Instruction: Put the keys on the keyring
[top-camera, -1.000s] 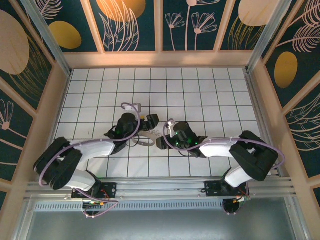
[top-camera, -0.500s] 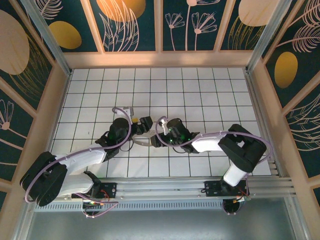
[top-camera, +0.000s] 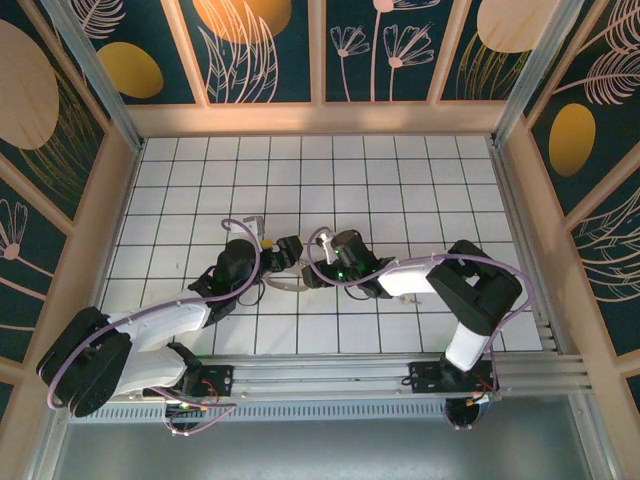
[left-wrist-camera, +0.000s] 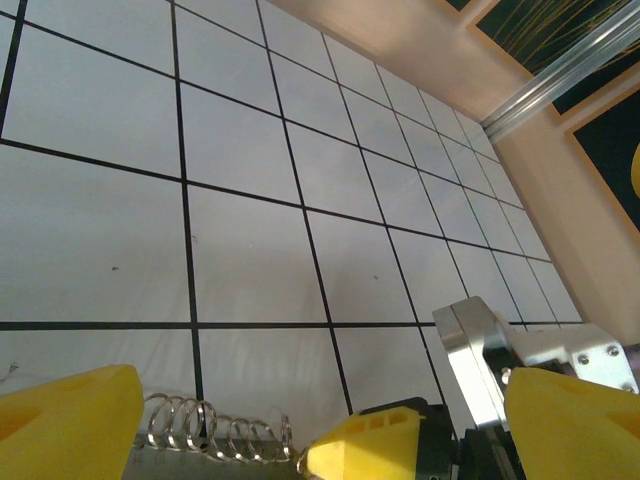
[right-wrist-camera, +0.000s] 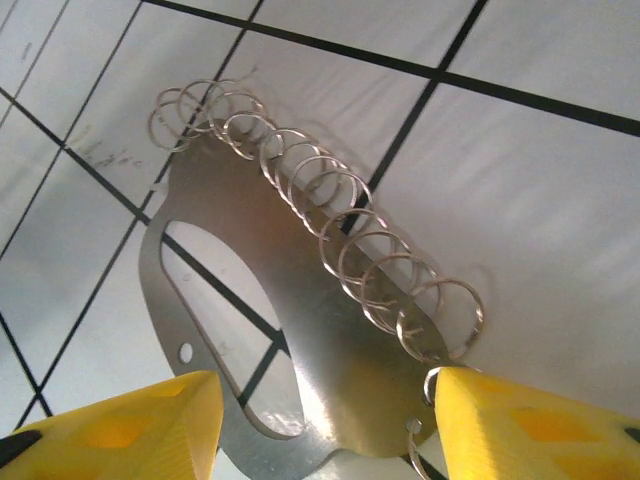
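Observation:
The keyring is a flat silver plate with an oval cut-out and a row of several wire rings along one edge. My right gripper has the plate's near end between its yellow fingers. Both fingers stand apart at the plate's edges, so it is not shut on the keyring. From above, the keyring lies between the two grippers at mid-floor. My left gripper stands open just beside the rings and holds nothing. From above the left gripper nearly meets the right gripper. Something small, perhaps the keys, peeks out just below the right forearm.
White tiled floor with black grid lines, walled by wooden panels at the back and sides. The right gripper's yellow finger and silver bracket crowd the left wrist view. A rail runs along the near edge.
Both arms have reached in and their grippers have drawn closer together at mid-floor. The right gripper has moved left and up, and the keyring has hardly moved.

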